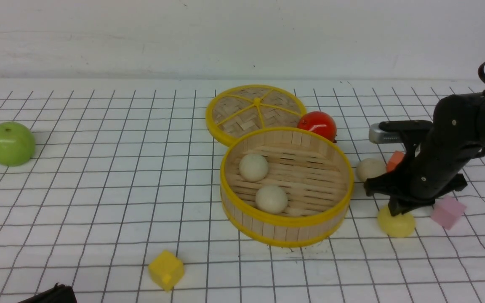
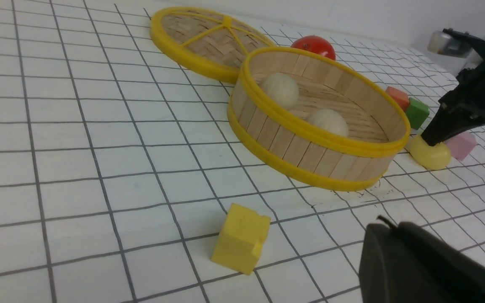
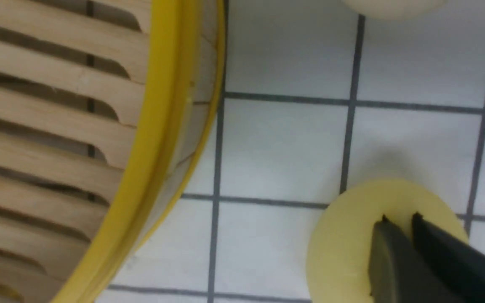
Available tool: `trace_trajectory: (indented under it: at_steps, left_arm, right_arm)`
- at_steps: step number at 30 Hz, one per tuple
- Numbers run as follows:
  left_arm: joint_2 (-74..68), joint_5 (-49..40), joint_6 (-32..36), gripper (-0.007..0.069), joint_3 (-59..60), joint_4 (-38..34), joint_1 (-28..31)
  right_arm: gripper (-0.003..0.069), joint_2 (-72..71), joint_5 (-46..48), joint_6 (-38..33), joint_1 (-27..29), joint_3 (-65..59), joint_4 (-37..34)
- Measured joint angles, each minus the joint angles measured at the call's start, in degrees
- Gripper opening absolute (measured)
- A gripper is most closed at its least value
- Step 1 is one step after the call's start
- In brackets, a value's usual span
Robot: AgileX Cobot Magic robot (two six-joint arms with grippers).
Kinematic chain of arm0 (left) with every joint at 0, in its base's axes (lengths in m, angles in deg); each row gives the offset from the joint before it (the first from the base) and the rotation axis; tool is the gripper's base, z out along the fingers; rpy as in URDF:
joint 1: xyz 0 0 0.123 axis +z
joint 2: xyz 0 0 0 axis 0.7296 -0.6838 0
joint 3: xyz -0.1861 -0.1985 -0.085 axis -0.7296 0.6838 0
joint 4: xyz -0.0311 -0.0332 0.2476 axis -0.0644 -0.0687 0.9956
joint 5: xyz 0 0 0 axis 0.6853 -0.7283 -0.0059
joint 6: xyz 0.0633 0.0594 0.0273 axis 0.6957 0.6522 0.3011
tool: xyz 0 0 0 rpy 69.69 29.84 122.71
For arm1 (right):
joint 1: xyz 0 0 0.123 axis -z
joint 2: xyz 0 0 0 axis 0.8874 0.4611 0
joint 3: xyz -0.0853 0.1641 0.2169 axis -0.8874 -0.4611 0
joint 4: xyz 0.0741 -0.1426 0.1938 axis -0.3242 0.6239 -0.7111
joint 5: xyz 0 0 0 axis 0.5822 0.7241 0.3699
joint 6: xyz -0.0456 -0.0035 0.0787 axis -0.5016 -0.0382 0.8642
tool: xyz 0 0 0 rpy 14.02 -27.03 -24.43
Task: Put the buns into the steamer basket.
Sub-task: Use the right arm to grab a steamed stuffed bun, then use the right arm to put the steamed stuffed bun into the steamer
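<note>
The steamer basket [image 1: 286, 219] [image 2: 310, 135] [image 3: 158, 126] stands mid-table with two cream-white buns [image 1: 253, 167] [image 1: 271, 198] inside. A third cream bun [image 1: 370, 169] [image 3: 394, 4] lies on the table just right of it. In front of that, the pale yellow bun [image 1: 396, 224] [image 2: 430, 156] [image 3: 343, 248] rests on the table. My right gripper [image 1: 394, 208] [image 3: 400, 221] points down onto it, jaws nearly together and pinching its top. My left gripper [image 2: 387, 225] is shut and empty, low at the near left, close to the yellow cube.
The flat woven lid [image 1: 246, 111] and a red tomato [image 1: 317, 124] lie behind the basket. A green apple [image 1: 10, 143] is far left and a yellow cube [image 1: 166, 269] near front. Pink [image 1: 448, 211], orange [image 1: 395, 160] and green [image 2: 417, 112] cubes crowd the right arm.
</note>
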Motion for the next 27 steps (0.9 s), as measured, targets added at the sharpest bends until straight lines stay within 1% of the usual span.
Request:
trace_trajectory:
  at_steps: [4,8,11,14,18,20,23,25,27]
  left_arm:
    - [0.0,0.0,0.0,0.0017,0.0,0.0,0.0]
    - [0.0,0.0,0.0,0.0017,0.0,0.0,0.0]
    - [0.0,0.0,0.0,0.0017,0.0,0.0,0.0]
    - [0.0,-0.1,0.0,0.0020,0.0,0.0,0.0]
    - [0.0,-0.2,0.0,0.0026,0.0,0.0,0.0]
    - [0.0,-0.2,0.0,0.0028,0.0,0.0,0.0]
    - [0.0,-0.2,0.0,0.0029,0.0,0.0,0.0]
    - [0.0,-0.2,0.0,0.0029,0.0,0.0,0.0]
    - [0.0,-0.2,0.0,0.0029,0.0,0.0,0.0]
  right_arm:
    - [-0.0001,-3.1,2.3,-0.3,-0.2,0.0,-0.6]
    - [0.0003,-10.0,2.1,-1.6,-3.2,0.5,-4.0]
    - [0.0003,-11.3,1.4,-3.3,-5.3,1.7,-6.2]
    - [0.0003,-10.2,-1.5,-4.5,-9.6,3.8,-8.3]
    - [0.0006,-5.2,-4.7,-4.8,-12.2,6.0,-8.6]
    - [0.0013,-2.5,-5.8,-4.8,-12.6,7.0,-8.2]
    - [0.0034,0.6,-6.2,-4.8,-12.6,8.0,-6.9]
    - [0.0074,3.0,-6.3,-4.8,-12.6,9.0,-5.2]
    - [0.0144,4.1,-7.0,-4.8,-12.6,9.7,-4.5]
